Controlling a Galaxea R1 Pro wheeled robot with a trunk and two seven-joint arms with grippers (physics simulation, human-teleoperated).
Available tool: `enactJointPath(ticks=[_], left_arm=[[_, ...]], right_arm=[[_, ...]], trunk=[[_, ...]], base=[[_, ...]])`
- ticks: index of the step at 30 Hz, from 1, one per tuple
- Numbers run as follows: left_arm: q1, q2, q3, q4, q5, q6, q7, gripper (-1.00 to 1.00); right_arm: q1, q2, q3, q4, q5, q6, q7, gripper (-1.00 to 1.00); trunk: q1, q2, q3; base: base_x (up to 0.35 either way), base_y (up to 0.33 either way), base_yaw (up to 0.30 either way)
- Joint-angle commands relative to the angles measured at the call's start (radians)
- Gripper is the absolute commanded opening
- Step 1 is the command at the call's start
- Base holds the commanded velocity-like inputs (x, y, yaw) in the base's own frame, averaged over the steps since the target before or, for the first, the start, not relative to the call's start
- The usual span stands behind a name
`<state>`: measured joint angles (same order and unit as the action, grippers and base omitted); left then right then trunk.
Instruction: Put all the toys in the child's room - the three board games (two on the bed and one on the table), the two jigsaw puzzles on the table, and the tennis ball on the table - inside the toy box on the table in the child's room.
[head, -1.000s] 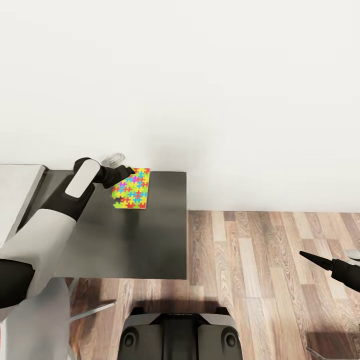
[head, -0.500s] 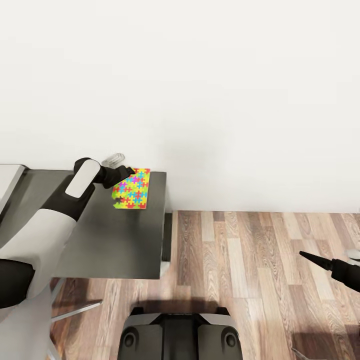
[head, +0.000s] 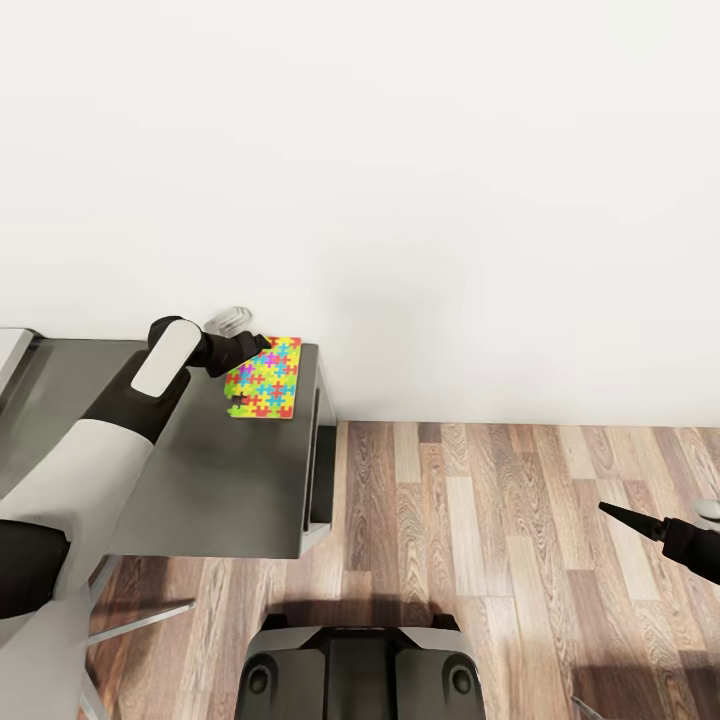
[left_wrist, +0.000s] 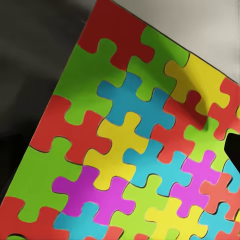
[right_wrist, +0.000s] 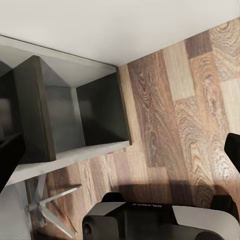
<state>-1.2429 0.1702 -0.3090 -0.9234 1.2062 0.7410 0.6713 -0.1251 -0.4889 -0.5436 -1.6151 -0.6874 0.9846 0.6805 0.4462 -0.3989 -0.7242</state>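
The left arm reaches forward and up, its left gripper (head: 243, 375) closed on the jigsaw puzzle (head: 264, 377). The right gripper (head: 625, 517) hangs low at the right, fingertip pointing inward; its jaw state is unclear.

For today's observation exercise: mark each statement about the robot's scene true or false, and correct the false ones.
1. The jigsaw puzzle is at the left gripper, above the dark grey desk. True.
2. The floor is carpeted. False: it is wood plank.
3. The right gripper holds a ball. False: it hangs above the floor with nothing on it.
4. The wall behind the desk is plain white. True.
5. The puzzle box is plain blue. False: it shows red, green, yellow, blue and magenta pieces.
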Motion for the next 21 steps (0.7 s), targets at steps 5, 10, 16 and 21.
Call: enactJointPath(ticks=[5, 10, 16, 21], left_arm=[[0.001, 0.000, -0.004, 0.025, 0.038, -0.009, 0.009, 1.00], [0.001, 0.000, -0.004, 0.025, 0.038, -0.009, 0.010, 1.00], [0.004, 0.000, -0.004, 0.024, 0.038, -0.009, 0.009, 1.00], [0.007, 0.000, -0.004, 0.023, 0.038, -0.009, 0.008, 1.00]], right_arm=[[-0.001, 0.000, -0.001, 0.000, 0.003, 0.005, 0.005, 1.00], [-0.001, 0.001, -0.002, 0.000, 0.003, 0.005, 0.005, 1.00], [-0.001, 0.001, -0.001, 0.000, 0.003, 0.005, 0.005, 1.00], [-0.001, 0.001, -0.001, 0.000, 0.003, 0.005, 0.005, 1.00]], trunk=[[0.004, -0.001, -0.001], [0.004, -0.001, -0.001], [0.004, -0.001, -0.001], [0.004, -0.001, -0.001]], base=[[0.000, -0.014, 0.000], [0.000, -0.013, 0.000], [0.000, -0.100, 0.000], [0.000, -0.101, 0.000]])
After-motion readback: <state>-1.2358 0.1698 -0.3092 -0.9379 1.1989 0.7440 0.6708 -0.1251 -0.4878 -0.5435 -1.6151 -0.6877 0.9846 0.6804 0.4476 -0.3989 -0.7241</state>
